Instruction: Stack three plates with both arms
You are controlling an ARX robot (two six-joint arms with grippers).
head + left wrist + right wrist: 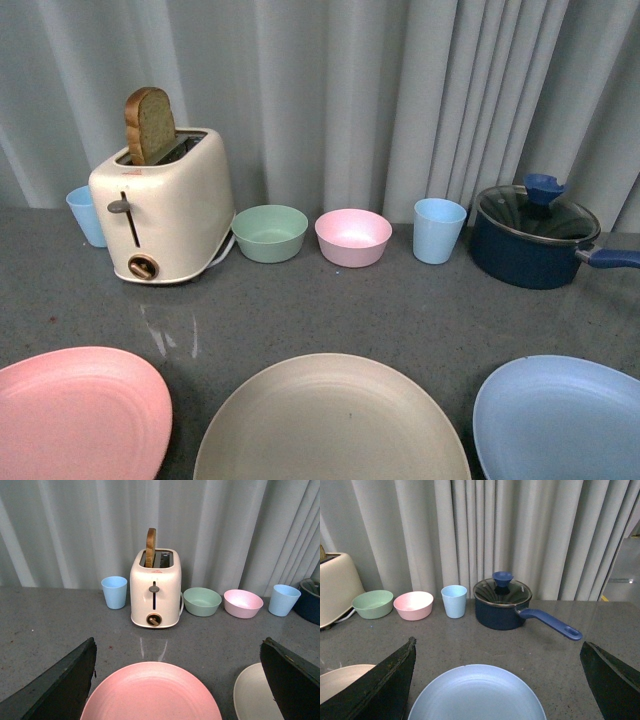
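Note:
Three plates lie in a row along the near edge of the grey table: a pink plate (75,410) at left, a beige plate (330,425) in the middle, a light blue plate (565,415) at right. Neither arm shows in the front view. My left gripper (177,677) hangs open over the pink plate (150,692), its black fingers (60,685) wide apart, with the beige plate (250,695) at the side. My right gripper (497,677) is open above the light blue plate (477,692), nothing between its fingers (612,680); the beige plate's (340,677) edge shows beside it.
Along the back by the grey curtain stand a blue cup (85,215), a cream toaster (165,205) with a slice of bread, a green bowl (270,232), a pink bowl (352,236), another blue cup (438,230) and a lidded dark blue saucepan (535,235).

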